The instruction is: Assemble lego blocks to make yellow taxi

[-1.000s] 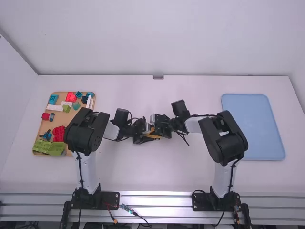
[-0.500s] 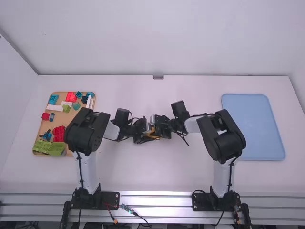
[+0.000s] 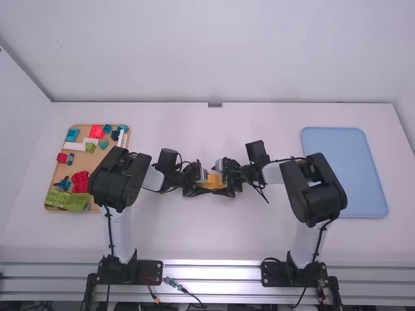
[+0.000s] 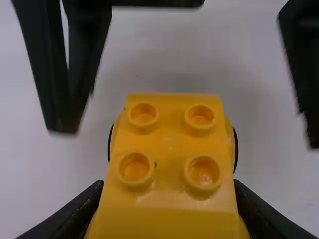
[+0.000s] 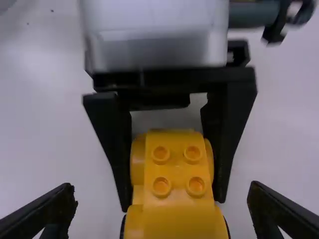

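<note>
High view: the yellow assembly sits between the two grippers near the middle of the table, and more of it shows than in the earlier frames. What has changed is on the right arm's side – the right gripper was close in over the piece and has drawn back toward its own base's side, while the left gripper is about where it was.

Closer in, the left gripper has its jaws closed on the assembly, one finger along each flank, the four studs between them bare. The right gripper's jaws are open, fingers spread wide with the assembly between them but not gripped. Whether the piece touches the table I cannot tell.

For the task, I read this as the right gripper having let go after pressing or steadying a part, leaving the left to carry the hold. The bare studs suggest that something may yet go on top; if so, the left should hold firm – a push on one side could twist the piece in its fingers.

Farther out, the wooden tray on the left holds loose pieces, among them a red block, green blocks and a white block. On the right lies the blue tray.
</note>
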{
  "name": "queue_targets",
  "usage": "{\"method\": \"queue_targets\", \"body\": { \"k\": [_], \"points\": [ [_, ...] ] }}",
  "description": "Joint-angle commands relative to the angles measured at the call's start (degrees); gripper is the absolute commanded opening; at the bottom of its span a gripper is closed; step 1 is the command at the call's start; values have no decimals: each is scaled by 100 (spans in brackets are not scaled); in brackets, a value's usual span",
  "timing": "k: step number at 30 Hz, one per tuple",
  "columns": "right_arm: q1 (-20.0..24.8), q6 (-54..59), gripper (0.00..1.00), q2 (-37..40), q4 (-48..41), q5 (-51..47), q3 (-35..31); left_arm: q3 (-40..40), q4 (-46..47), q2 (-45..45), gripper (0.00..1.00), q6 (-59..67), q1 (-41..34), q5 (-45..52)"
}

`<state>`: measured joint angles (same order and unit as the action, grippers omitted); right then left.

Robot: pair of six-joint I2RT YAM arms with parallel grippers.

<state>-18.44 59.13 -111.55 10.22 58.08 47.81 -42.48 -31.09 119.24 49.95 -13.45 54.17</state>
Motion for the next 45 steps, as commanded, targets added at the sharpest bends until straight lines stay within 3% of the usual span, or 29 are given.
{"method": "queue_targets", "body": {
  "k": [1, 2, 5, 6, 9, 18, 28, 32, 38, 45],
  "points": [
    [142, 125, 98, 539, 44, 184, -186, 55, 111, 194, 62, 44, -48, -413],
    [203, 120, 99, 681, 50, 197, -275, 55, 111, 194, 72, 42, -48, -420],
    [387, 116, 99, 1089, 48, 190, -505, 55, 111, 194, 77, 44, -46, -428],
    [485, 116, 100, 1304, 44, 192, -621, 55, 104, 194, 90, 44, -48, -424],
    [619, 111, 99, 1502, 48, 149, -737, 55, 87, 194, 99, 44, -48, -431],
    [748, -361, 99, 1736, -24, -433, -914, 136, 342, -139, 99, 44, -26, -470],
    [756, 136, 99, 1728, 92, -717, -1266, 433, 1971, -1913, 99, 623, 186, -1161],
    [754, -50, 99, 1658, 859, -590, -1650, 396, 2371, -2410, 99, 654, 337, -1128],
    [697, -844, 99, 724, 2319, -186, -1755, 214, 2921, -2703, 99, 1228, 861, -168],
    [372, -1161, 99, -240, 2387, 212, -1082, 269, 3033, -2703, 99, 1270, 1539, 282]
  ]
}}
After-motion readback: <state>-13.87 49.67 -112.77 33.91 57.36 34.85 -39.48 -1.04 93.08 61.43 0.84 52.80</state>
